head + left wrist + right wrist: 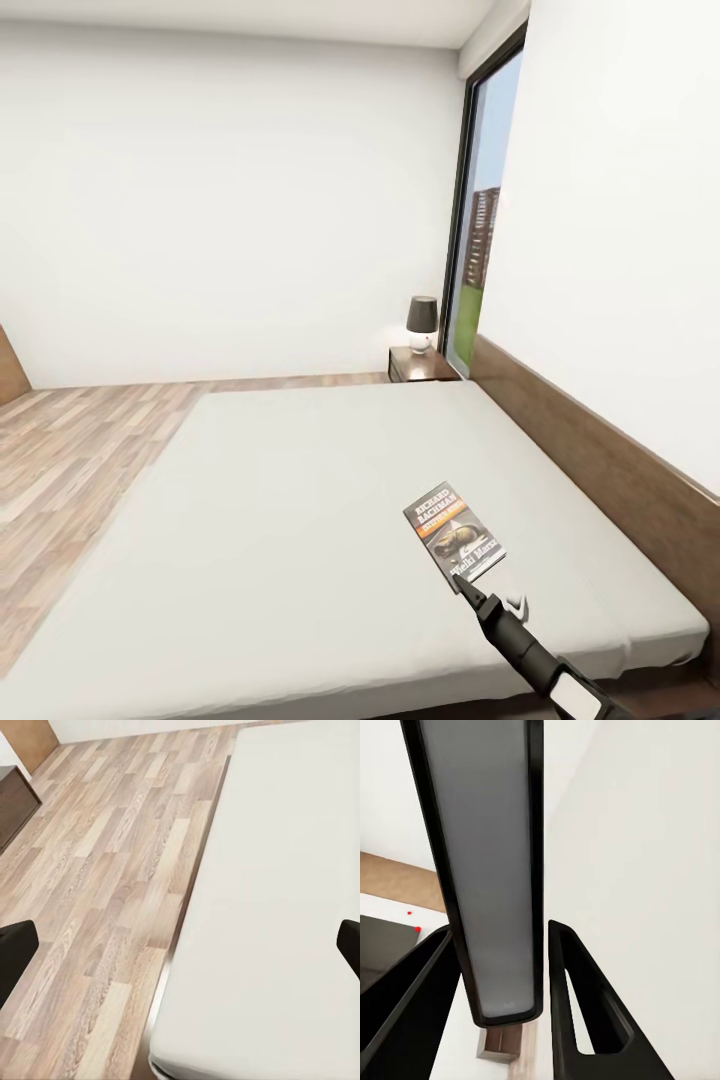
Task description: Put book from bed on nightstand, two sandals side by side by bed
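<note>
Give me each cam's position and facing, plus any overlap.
Head view: high on the robot, facing down over the bed toward the nightstand and lamp; right tool holds the book.
Left wrist view: above the mattress edge and wood floor; left tool fingertips at both sides, open.
Right wrist view: along the fingers clamping the book edge-on.
Shared: head and right wrist both show the book.

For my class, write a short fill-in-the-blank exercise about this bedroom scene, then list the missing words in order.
1. The small dark paperback book with an orange band is gripped by the robot's ____ gripper.
2. The glossy dark brown wooden nightstand carries a small dark-shaded ____.
3. The left gripper hangs with its fingers ____, over the edge of the light grey mattress bed.

Missing words: right; lamp; open
</note>
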